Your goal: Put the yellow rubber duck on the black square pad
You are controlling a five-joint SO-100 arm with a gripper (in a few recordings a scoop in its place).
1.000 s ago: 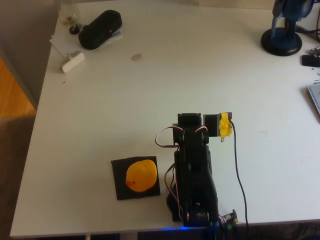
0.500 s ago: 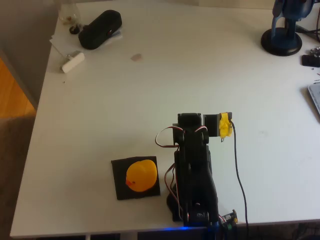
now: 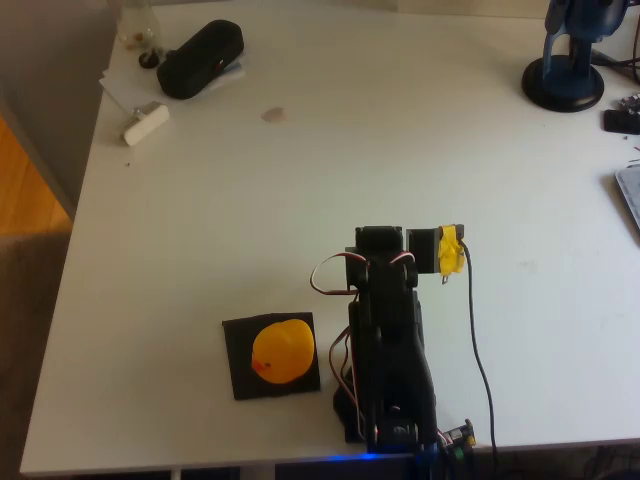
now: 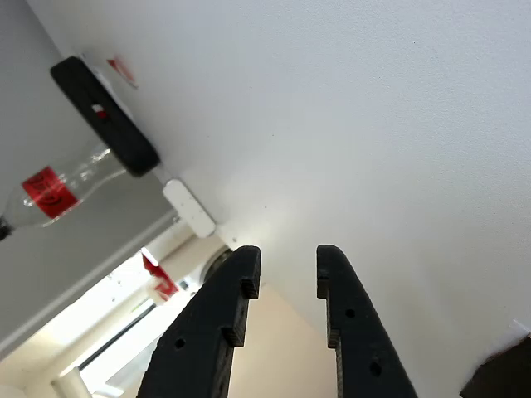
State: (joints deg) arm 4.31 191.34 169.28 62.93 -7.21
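Overhead view: the yellow rubber duck (image 3: 283, 351) sat on the black square pad (image 3: 271, 356) at the near left of the white desk (image 3: 350, 170), just left of the folded black arm (image 3: 388, 350). A black oblong case (image 3: 200, 58) lay far left. Wrist view: the fingers (image 4: 239, 286) stood narrowly apart, holding nothing, with the case (image 4: 104, 116) and a clear bottle (image 4: 58, 189) beyond.
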